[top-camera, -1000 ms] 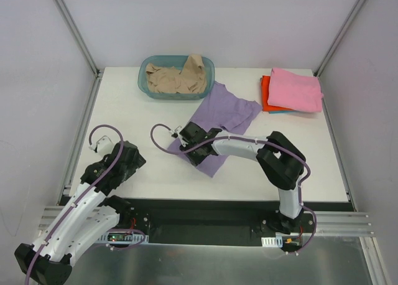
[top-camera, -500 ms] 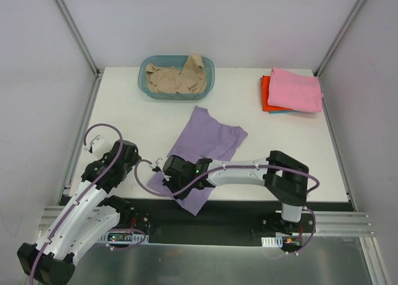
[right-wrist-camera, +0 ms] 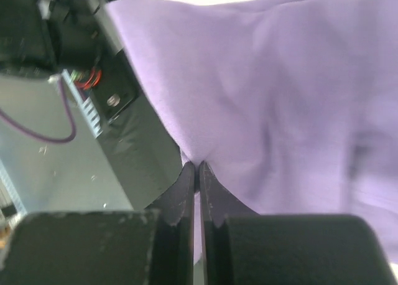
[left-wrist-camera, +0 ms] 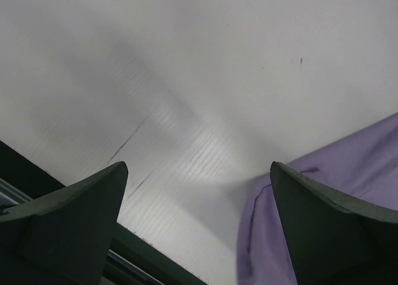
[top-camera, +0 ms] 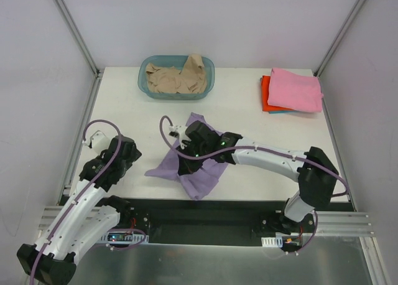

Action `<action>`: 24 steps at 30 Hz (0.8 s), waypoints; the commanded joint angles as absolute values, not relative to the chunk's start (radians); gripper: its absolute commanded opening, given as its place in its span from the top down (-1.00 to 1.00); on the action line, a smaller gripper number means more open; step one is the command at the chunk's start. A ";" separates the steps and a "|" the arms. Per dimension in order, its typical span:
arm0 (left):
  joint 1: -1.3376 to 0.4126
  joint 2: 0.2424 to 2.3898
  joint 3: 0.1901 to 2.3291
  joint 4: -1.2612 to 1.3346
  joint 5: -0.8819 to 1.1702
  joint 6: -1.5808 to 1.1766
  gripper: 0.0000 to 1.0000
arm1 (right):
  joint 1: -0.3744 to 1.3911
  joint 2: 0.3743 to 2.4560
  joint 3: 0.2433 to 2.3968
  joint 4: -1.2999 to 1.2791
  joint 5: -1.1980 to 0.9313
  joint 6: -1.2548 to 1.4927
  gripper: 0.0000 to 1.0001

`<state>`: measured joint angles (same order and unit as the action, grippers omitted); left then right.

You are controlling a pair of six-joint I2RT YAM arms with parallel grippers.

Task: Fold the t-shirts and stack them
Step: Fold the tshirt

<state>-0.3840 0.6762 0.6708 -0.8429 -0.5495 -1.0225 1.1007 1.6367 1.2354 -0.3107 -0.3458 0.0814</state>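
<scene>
A: State of right claw (right-wrist-camera: 196,173)?
B: Pinched tight on purple tee (top-camera: 203,179), bunched at lower centre.
A: And left claw (left-wrist-camera: 199,226)?
B: Spread wide, holding nothing. Pink tee (top-camera: 295,89) upper right, beige tee (top-camera: 177,78) in basket (top-camera: 142,86).

A robot lab: a flat white table (top-camera: 124,117) boxed in by plain white walls (top-camera: 217,17) and grey metal bars (top-camera: 73,28).

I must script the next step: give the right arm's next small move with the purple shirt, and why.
Probably draw the pinched cloth away from the near edge and spread it. The right gripper is shut on a fold of the lavender-purple cotton t-shirt, which lies bunched by the white table's near edge; the left gripper hangs open beside it.
</scene>
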 commanded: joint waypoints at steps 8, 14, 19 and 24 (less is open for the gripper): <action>-0.373 0.768 0.750 -0.792 -0.529 -0.969 -0.99 | 0.850 1.485 1.288 -0.489 -0.250 -0.087 0.99; -0.373 0.825 0.773 -0.756 -0.526 -0.951 -0.99 | 0.706 1.529 1.334 -0.517 -0.268 -0.181 0.99; -0.373 0.890 0.788 -0.735 -0.522 -0.943 -0.99 | 0.623 1.578 1.410 -0.534 -0.270 -0.242 0.99; -0.371 0.960 0.799 -0.703 -0.497 -0.933 -0.98 | 0.580 1.629 1.466 -0.545 -0.255 -0.342 0.99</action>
<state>-0.3840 0.9184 0.7570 -0.7376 -0.5205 -0.9550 0.6052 1.5986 1.3872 -0.5320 -0.2649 -0.2295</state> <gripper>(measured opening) 0.993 0.028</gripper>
